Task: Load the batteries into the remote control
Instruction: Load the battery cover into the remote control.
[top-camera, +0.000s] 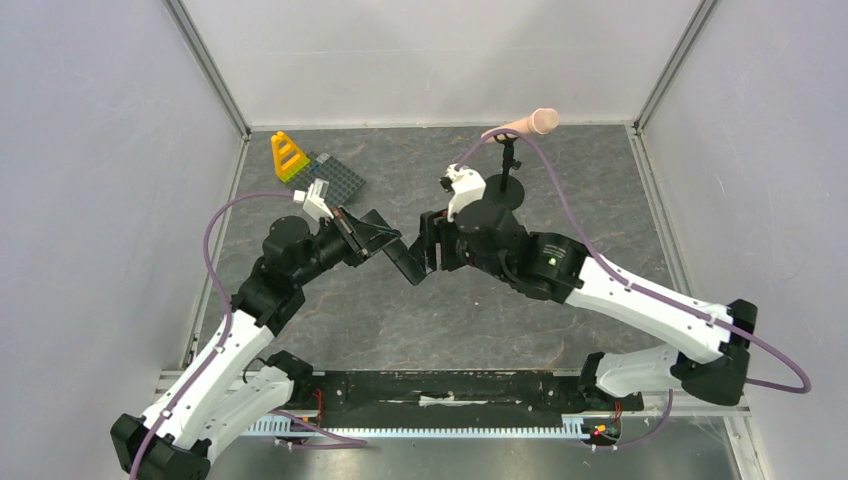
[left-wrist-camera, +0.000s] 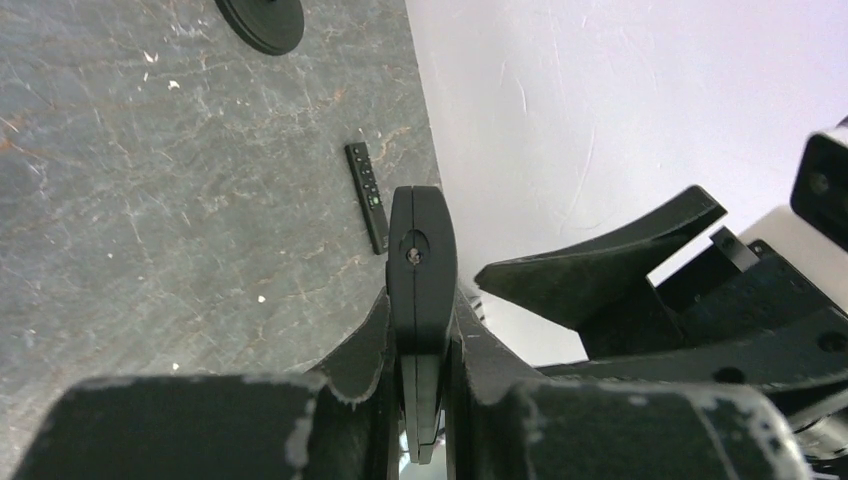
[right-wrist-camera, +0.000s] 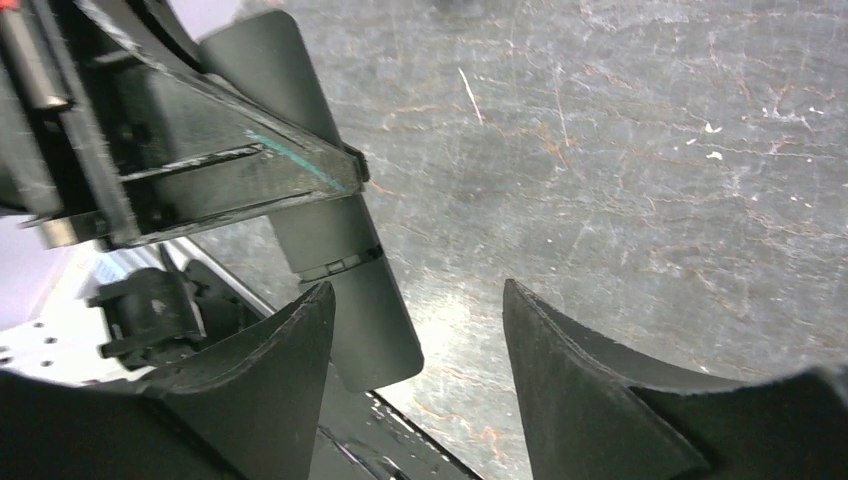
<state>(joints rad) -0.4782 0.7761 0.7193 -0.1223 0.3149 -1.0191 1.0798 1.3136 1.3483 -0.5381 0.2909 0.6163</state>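
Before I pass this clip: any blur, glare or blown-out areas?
Top view: even light, sharp, only soft shadows. Left wrist: wall very bright, nearly white; remote crisp. Right wrist: near fingers slightly soft, pale sheen on the table.

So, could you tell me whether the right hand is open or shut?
Open: the right hand has its fingers apart, with table showing between them.

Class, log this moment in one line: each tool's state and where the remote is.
left tool: shut on remote control, held mid-air | right tool: open at remote's free end, not gripping | batteries: none in view
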